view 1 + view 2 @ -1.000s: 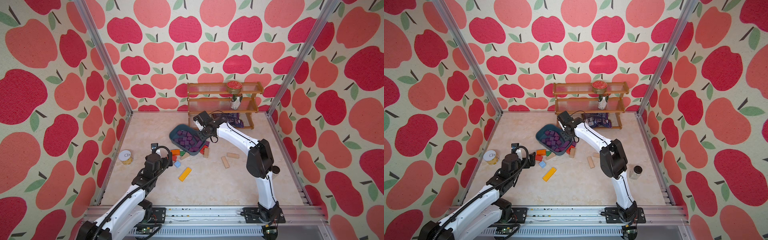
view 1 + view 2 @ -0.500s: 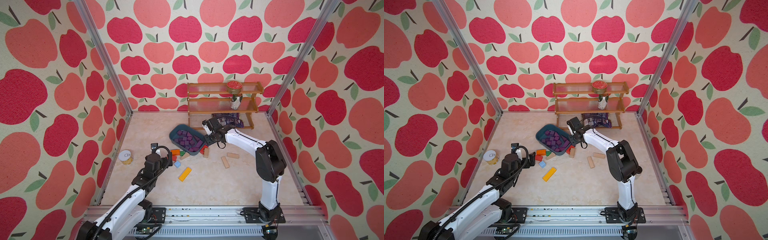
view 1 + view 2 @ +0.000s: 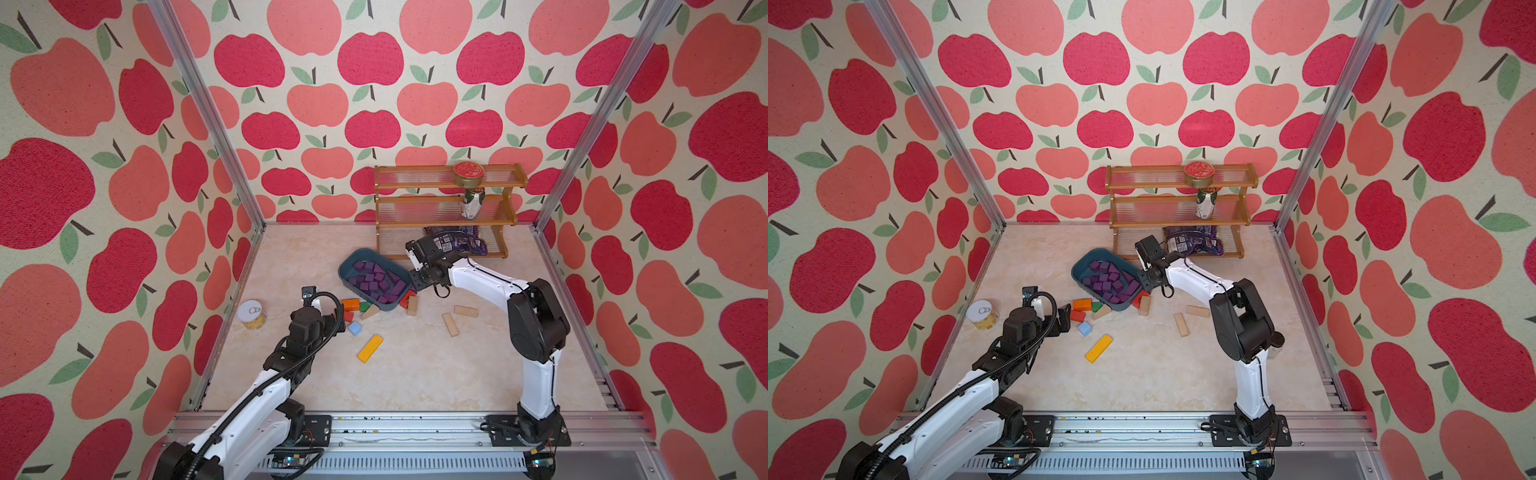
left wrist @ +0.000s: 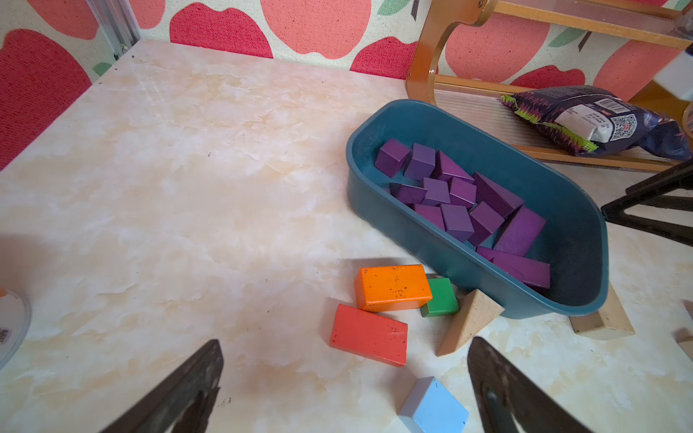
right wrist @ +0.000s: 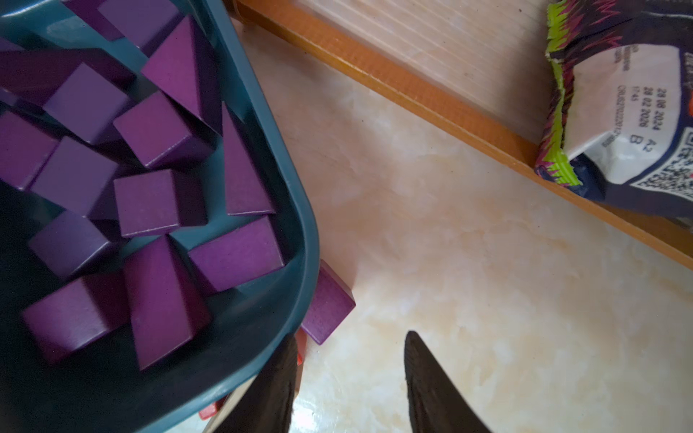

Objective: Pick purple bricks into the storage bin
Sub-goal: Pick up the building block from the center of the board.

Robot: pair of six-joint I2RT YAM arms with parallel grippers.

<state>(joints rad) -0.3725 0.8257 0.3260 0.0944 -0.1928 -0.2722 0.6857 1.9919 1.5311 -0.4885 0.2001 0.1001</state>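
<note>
The storage bin [image 3: 344, 274] [image 3: 1077, 276] [image 4: 412, 232] [image 5: 296, 210] is a teal tub in mid-floor, one end propped on loose blocks. Several purple bricks [image 3: 376, 280] [image 3: 1109, 280] [image 4: 455, 221] [image 5: 157, 202] lie inside. One more purple brick [image 5: 326, 307] sits on the floor against the bin's outer wall, partly under the rim. My right gripper [image 3: 415, 282] [image 3: 1147, 282] [image 5: 348, 337] is open just beside that end of the bin, with bare floor between its fingers. My left gripper [image 3: 336, 320] [image 3: 1065, 318] [image 4: 345, 341] is wide open and empty, low over the coloured blocks.
Orange [image 4: 392, 286], red [image 4: 369, 333], green [image 4: 440, 298] and light-blue [image 4: 433, 406] blocks and a tan wedge [image 4: 467, 326] lie before the bin. A yellow block [image 3: 370, 348], tan blocks [image 3: 450, 324], a can [image 3: 251, 314], a wooden rack [image 3: 446, 208] and a snack bag [image 3: 455, 245] are around.
My right gripper has come away from above the bin to the floor at its right end, and its jaws have narrowed slightly. The left arm has not moved.
</note>
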